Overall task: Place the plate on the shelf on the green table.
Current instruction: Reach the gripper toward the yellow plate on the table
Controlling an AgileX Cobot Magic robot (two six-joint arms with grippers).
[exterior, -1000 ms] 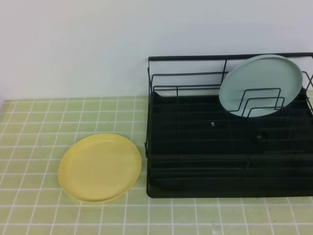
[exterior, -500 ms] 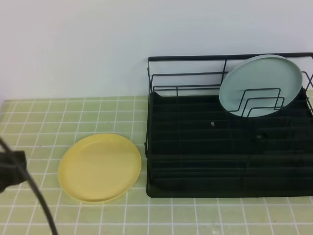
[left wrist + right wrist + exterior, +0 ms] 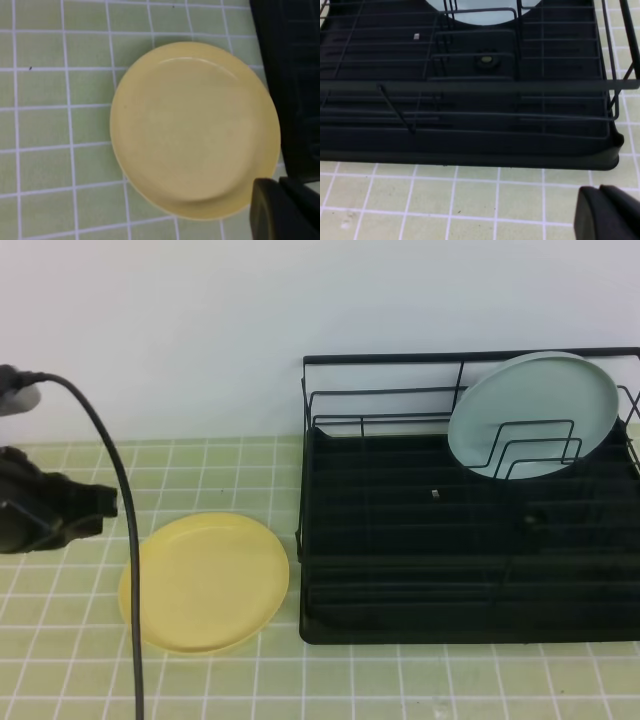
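The pale yellow plate (image 3: 205, 582) lies flat on the green table (image 3: 200, 465), just left of the black wire shelf (image 3: 400, 570). My left gripper (image 3: 100, 505) hovers at the left, above and beside the plate's upper left rim, and its cable crosses the plate's left edge. In the left wrist view the plate (image 3: 195, 130) fills the middle, and the left gripper (image 3: 278, 192) shows at the bottom right, shut and empty. My right gripper (image 3: 601, 200) is shut and empty over the tiles in front of the shelf (image 3: 470, 145).
A pale blue-green plate (image 3: 533, 415) stands upright among the wire dividers at the shelf's back right. The shelf's slatted base (image 3: 485, 60) holds nothing else. A white wall runs behind the table. Open tiles (image 3: 350, 680) stretch along the front.
My left arm has come into the exterior view from the lower left and risen to the plate's upper left. The plates and the shelf have not moved.
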